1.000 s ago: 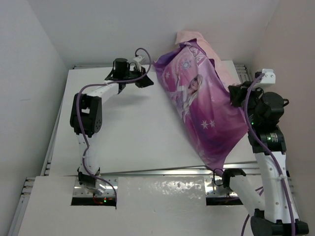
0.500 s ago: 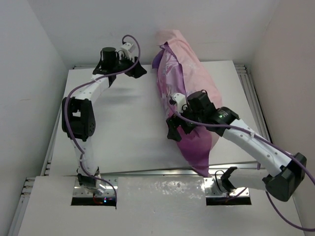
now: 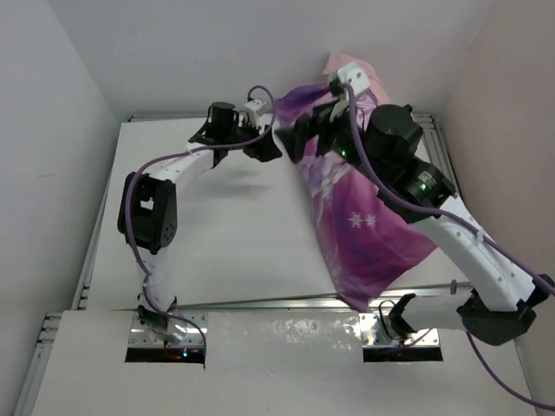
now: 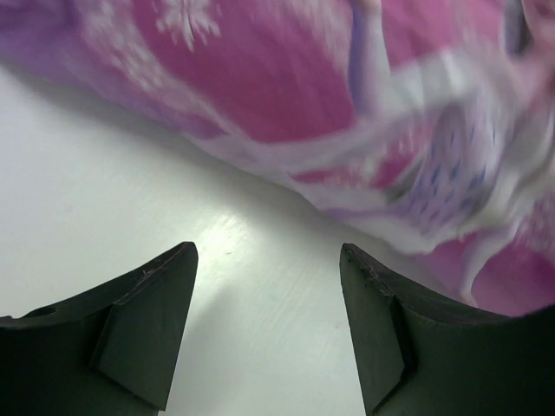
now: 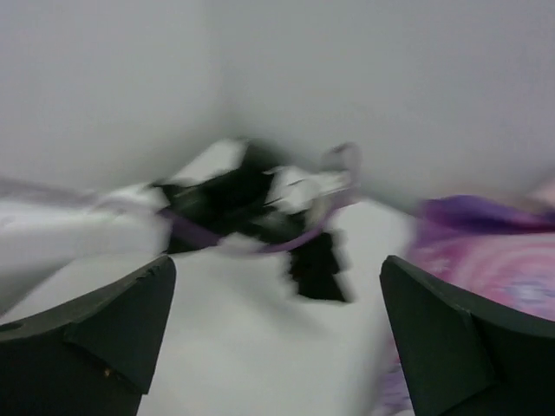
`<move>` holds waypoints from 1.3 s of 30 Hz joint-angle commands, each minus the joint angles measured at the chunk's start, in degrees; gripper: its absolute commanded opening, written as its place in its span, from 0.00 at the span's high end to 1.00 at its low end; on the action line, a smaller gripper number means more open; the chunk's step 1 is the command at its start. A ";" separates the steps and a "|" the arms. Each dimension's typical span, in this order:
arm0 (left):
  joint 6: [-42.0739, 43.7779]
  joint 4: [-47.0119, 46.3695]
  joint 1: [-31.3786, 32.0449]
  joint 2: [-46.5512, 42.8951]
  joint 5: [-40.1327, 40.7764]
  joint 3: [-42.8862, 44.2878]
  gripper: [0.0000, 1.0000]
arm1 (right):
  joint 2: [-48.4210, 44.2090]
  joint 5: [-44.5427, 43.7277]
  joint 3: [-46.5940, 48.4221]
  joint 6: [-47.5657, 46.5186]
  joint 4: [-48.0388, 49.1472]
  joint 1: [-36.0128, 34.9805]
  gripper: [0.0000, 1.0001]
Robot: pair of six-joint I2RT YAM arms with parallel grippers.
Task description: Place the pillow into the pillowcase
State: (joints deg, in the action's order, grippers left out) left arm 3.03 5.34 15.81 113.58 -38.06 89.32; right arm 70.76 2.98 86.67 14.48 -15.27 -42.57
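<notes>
The thin purple-magenta fabric pillowcase with the princess and snowflake print (image 3: 368,230) lies slantwise along the right half of the white desk (image 3: 217,230). It bulges, its near corner reaches the desk's front edge, and a pale pink side peeks out at the far end by the back wall. The left pincer (image 3: 264,149) is low over the desk just beside the case's left edge, its dark fingers spread apart with only bare desk between them and printed cloth right ahead. The right arm is raised above the case, and the right pincer (image 3: 299,141) hangs near the case's far left end, close to the left one. Its wrist view is badly blurred, but the fingers appear wide apart and holding nothing.
</notes>
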 commanded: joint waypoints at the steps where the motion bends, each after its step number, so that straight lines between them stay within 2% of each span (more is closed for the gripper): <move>1: 0.58 -1.48 1.41 -1.34 0.36 0.77 0.35 | 6.11 -44.24 8.95 -17.96 -4.79 2.03 0.01; 2: 0.40 -1.30 1.50 -1.26 0.53 0.68 0.35 | 7.71 -53.86 8.43 -22.43 0.80 7.88 0.01; 3: 0.40 -1.21 1.50 -1.43 0.53 0.25 0.35 | 11.81 -49.00 10.95 -16.74 -8.28 23.69 0.01; 4: 0.49 -1.30 1.50 -1.61 0.53 -0.02 0.35 | 14.20 -40.42 11.76 -11.28 -12.46 31.15 0.01; 5: 0.58 -1.13 1.50 -1.78 0.71 -0.20 0.35 | 16.84 -26.24 12.81 -6.27 -16.68 35.58 0.01; 6: 0.75 -1.04 1.50 -1.96 0.54 -0.46 0.35 | 19.48 -23.84 13.95 -6.04 -20.12 37.97 0.01; 8: 1.80 0.10 1.50 -2.57 0.88 -0.72 0.35 | 23.54 -22.68 10.99 -6.74 -23.75 37.82 0.01; 9: 2.33 0.45 1.50 -2.92 1.15 -0.81 0.35 | 23.46 -21.80 5.06 -6.57 -22.45 37.91 0.01; 11: 3.82 2.12 1.50 -3.19 1.94 -0.64 0.35 | 22.32 -19.61 -0.69 -6.92 -15.61 38.69 0.01; 13: 4.62 3.35 1.50 -3.45 2.56 -0.64 0.35 | 22.84 -11.13 -4.22 -7.27 -12.08 39.84 0.01; 15: 5.41 4.50 1.41 -3.80 2.91 -0.72 0.35 | 23.89 -4.94 -4.84 -8.94 -10.58 39.32 0.01; 18: 5.85 5.46 1.41 -4.24 3.78 -0.99 0.35 | 26.52 -3.16 -6.16 -10.52 -8.12 37.91 0.01; 21: 6.72 6.69 1.24 -4.94 5.63 -0.73 0.35 | 32.23 0.43 -4.07 -10.08 -11.52 37.21 0.05; 23: 7.08 7.13 0.36 -5.47 7.12 -0.55 0.35 | 36.70 0.71 -4.05 -11.66 -12.41 36.16 0.21; 25: 5.51 7.66 -1.74 -6.09 7.56 -0.02 0.35 | 39.70 1.06 -3.97 -12.28 -13.82 34.57 0.57; 26: 4.72 8.19 -2.62 -6.26 7.13 0.59 0.35 | 41.98 1.93 -3.53 -12.89 -14.61 33.26 0.86; 27: 3.58 8.54 -4.81 -6.44 6.00 0.85 0.35 | 42.61 3.77 -3.53 -15.86 -16.18 32.21 1.00; 30: 2.60 9.24 -8.51 -7.58 5.19 1.21 0.35 | 41.22 6.85 -5.63 -23.95 -16.99 23.17 1.00; 31: 2.51 9.33 -11.04 -7.93 5.45 1.12 0.35 | 40.69 11.65 -5.73 -28.67 -17.68 20.45 1.00; 35: 0.49 9.77 -18.87 -10.12 5.11 0.95 0.35 | 38.93 22.74 -3.45 -32.23 -21.29 5.26 1.00; 39: 2.23 10.47 -25.64 -12.59 6.24 -0.46 0.36 | 36.65 22.15 -4.84 -34.87 -22.52 -5.32 1.00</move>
State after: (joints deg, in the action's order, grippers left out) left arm 4.69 15.94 -7.05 106.41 -32.08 88.49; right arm 107.96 9.15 83.96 -17.47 -29.04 -39.46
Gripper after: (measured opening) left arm 0.646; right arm 0.024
